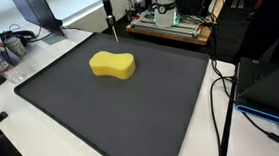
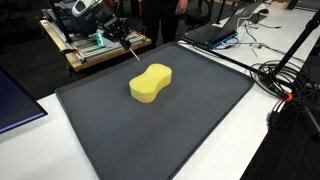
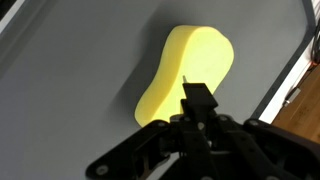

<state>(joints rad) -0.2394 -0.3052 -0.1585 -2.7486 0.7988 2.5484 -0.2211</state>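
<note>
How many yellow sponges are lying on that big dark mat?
1. The yellow sponge lies near the middle of the dark mat; the whole mat shows, so none looks hidden.

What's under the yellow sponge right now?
The yellow sponge lies flat on the dark mat, which shows all around it. The patch directly beneath it is covered, so anything thin there cannot be seen.

A yellow sponge (image 2: 150, 83) with a pinched waist lies near the middle of a wide black mat (image 2: 200, 130). Over the mat's far edge, the robot's gripper (image 2: 119, 32) is clamped on a thin yellow stick (image 2: 131, 50) that slants down toward the mat, apart from the sponge. Tangled cables (image 2: 288, 80) sprawl beside the mat, and a laptop (image 2: 215, 32) sits beyond its far corner.
</note>
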